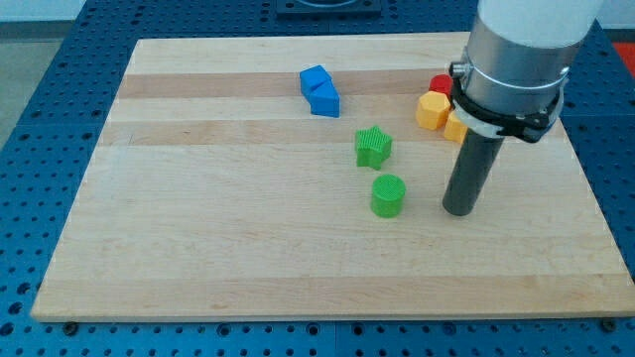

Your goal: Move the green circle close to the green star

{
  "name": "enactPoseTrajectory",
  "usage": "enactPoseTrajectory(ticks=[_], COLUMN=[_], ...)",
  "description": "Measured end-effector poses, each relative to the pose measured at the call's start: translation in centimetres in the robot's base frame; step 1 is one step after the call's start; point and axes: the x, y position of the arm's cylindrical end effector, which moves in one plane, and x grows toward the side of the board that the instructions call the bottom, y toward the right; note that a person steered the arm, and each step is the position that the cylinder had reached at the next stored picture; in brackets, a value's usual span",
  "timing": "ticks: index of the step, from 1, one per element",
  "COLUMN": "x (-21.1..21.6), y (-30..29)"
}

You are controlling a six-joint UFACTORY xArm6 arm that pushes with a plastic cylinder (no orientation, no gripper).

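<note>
While the green circle (389, 194) is lying just below the green star (373, 147), the tool tip (457, 211), a bare rod gripping nothing, is being rested on the worktop (218, 238) to the circle's right.

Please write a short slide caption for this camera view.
My tip rests right of the green circle, which sits just below the green star.

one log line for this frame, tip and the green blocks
tip: on board, right of green circle, apart | green star: just above circle, small gap | blue blocks: top centre
</note>
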Motion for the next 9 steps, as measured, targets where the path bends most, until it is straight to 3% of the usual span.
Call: enactPoseTrajectory(ticks=[6,9], x=[1.7,-1.6], y=[-6.5,-6.6])
